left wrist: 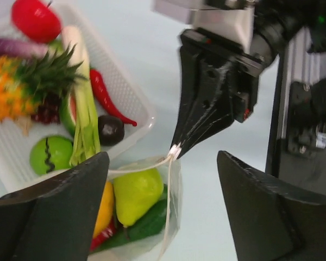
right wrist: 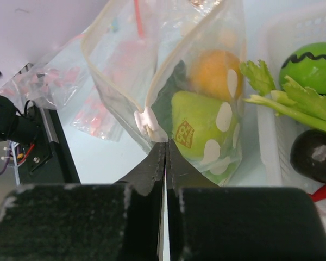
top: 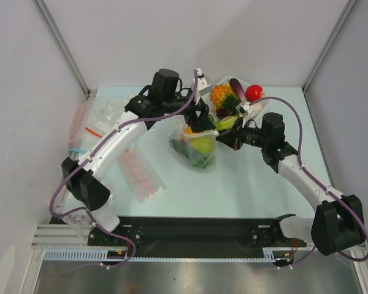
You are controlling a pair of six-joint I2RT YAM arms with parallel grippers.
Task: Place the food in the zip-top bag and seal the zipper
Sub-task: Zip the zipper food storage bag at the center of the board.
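Surroundings: the tray (left wrist: 131,89) sits just beyond the bag (top: 193,150), on its right side, and holds loose food: pineapple (top: 221,95), tomato (top: 254,92), celery (right wrist: 293,100), a green striped ball (right wrist: 309,65), a dark plum (right wrist: 315,155) and a chili (left wrist: 106,95). A packet with pink blobs (top: 141,174) lies flat near the bag's left side. More clear packets (top: 92,116) lie well apart at the left table edge.

Bag: upright at table centre, mouth gaping, zipper (right wrist: 111,81) not pressed together. Inside are a pear (right wrist: 198,128), an orange piece (right wrist: 212,70) and darker green and red pieces below.

Right gripper (right wrist: 165,149): fingers pressed together, pinching the bag rim just beside a white tab (right wrist: 143,123).

Left gripper (left wrist: 163,160): fingers spread wide, above the bag mouth, gripping nothing.

Obstructions: in the top view the left wrist covers the far part of the bag mouth. Both left fingers are cut off by the frame bottom in their own view. Whether they touch the bag cannot be told. The lowest bag contents are blurred
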